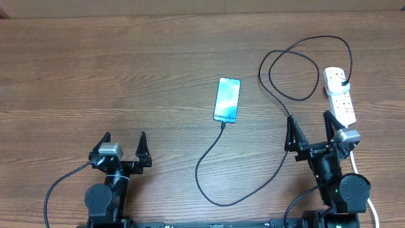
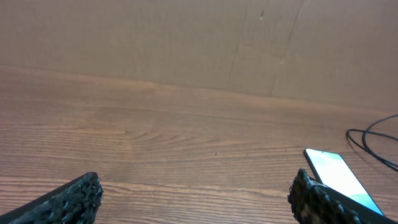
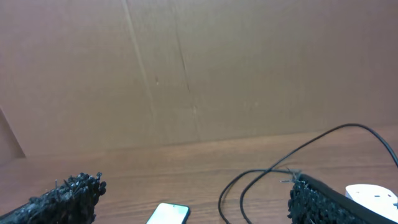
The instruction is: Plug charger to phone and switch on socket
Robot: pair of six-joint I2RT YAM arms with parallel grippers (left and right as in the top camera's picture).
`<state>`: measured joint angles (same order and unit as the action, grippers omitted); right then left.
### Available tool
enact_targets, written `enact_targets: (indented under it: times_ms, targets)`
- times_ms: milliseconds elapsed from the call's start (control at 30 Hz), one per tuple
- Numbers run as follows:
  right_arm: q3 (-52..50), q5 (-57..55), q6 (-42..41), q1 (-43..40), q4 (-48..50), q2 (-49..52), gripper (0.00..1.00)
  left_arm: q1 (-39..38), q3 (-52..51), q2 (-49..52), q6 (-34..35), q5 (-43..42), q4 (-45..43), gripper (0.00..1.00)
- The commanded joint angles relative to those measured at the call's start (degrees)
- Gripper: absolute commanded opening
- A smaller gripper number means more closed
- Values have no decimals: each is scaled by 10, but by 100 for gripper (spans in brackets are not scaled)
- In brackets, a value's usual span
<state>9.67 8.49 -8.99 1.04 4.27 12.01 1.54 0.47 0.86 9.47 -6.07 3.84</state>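
The phone lies flat mid-table with its screen lit; it also shows in the left wrist view and the right wrist view. The charger is a thin black cable. Its tip meets the phone's near end, and it loops back to a black plug seated in the socket, a white power strip at the right. My left gripper stands open near the front left, far from the phone. My right gripper stands open just in front of the socket, its left finger over the cable. Neither holds anything.
The wooden table is backed by a brown cardboard wall. The strip's white cord runs down past the right arm's base. Loops of the charger lie between the phone and the strip.
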Motion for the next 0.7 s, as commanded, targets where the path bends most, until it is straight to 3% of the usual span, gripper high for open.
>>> enact_targets:
  times_ms: [0, 233, 667]
  targets:
    - [-33, -9, -2, 6, 2, -42, 100, 3, -2, -7, 8, -10, 0, 100]
    - [-85, -9, -2, 14, -7, -120, 100, 3, -2, -7, 8, -10, 1, 100]
    - [-92, -16, 3, 22, -86, -119, 100, 3, -2, -7, 8, -10, 1, 100]
